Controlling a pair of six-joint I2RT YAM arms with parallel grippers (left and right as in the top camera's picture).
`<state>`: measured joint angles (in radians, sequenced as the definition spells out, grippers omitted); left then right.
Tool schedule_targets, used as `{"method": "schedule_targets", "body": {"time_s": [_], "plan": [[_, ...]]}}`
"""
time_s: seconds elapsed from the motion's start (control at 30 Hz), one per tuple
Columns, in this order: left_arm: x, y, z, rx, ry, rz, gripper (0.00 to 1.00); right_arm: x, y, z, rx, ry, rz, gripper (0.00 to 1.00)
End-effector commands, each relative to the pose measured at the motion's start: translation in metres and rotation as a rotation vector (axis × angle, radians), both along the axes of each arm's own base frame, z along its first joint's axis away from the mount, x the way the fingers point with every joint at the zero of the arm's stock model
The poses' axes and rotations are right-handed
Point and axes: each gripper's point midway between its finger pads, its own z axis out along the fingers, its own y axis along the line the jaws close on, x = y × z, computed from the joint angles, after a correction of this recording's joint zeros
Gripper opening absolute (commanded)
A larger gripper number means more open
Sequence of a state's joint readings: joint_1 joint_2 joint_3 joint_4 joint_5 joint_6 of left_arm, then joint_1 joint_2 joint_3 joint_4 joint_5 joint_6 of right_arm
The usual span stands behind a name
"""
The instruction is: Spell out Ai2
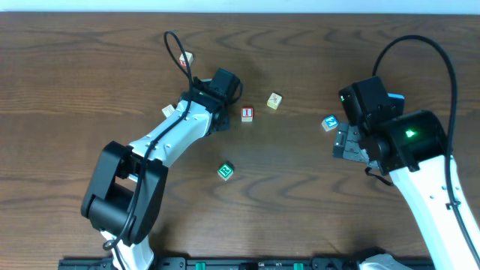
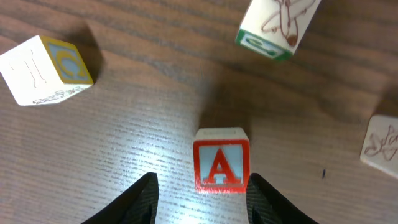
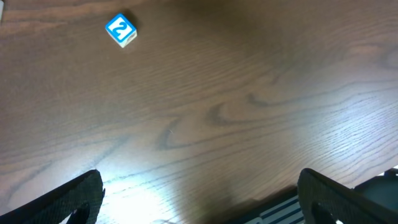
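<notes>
A red letter A block (image 2: pixel 221 160) stands on the wood table just ahead of my left gripper (image 2: pixel 202 196). The jaws are open, empty and apart from it, and it sits nearer the right finger. In the overhead view the left wrist (image 1: pixel 222 91) hides those fingertips. A red I block (image 1: pixel 247 114) lies just right of that wrist. A blue 2 block (image 1: pixel 330 123) lies left of my right gripper (image 1: pixel 347 142). It also shows far off at the top left of the right wrist view (image 3: pixel 120 30). My right gripper (image 3: pixel 199 199) is open and empty.
A green block (image 1: pixel 226 171) lies at the table's middle front and a beige block (image 1: pixel 274 100) right of the I block. Two more blocks (image 1: pixel 186 60) (image 1: pixel 168 110) lie by the left arm. The left wrist view shows a yellow-blue block (image 2: pixel 46 68), a green-edged block (image 2: pixel 273 28) and a beige block (image 2: pixel 382 142).
</notes>
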<state>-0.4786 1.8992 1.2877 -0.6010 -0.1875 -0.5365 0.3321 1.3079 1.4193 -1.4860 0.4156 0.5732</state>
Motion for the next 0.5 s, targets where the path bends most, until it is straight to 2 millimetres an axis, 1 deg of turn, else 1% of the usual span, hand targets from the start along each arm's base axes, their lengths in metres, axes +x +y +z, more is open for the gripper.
{"method": "schedule_targets", "body": {"time_s": [0.0, 0.13, 0.2, 0.33, 0.47], "plan": [[0.002, 0.003, -0.004, 0.001, -0.005, 0.044, 0.49, -0.001, -0.004, 0.002, -0.016, 0.0, -0.007, 0.99], [0.001, -0.001, -0.011, -0.015, 0.01, 0.045, 0.59, 0.0, -0.004, 0.002, -0.016, -0.001, -0.004, 0.99], [-0.002, -0.003, -0.02, -0.024, 0.038, 0.04, 0.59, 0.0, -0.004, 0.002, -0.017, -0.001, -0.004, 0.99], [-0.004, -0.005, -0.034, -0.025, 0.068, 0.037, 0.53, 0.0, -0.005, 0.002, -0.024, -0.001, -0.005, 0.99], [0.001, -0.008, -0.035, -0.035, 0.05, 0.036, 0.37, 0.0, -0.006, 0.003, -0.028, -0.002, -0.006, 0.99]]}}
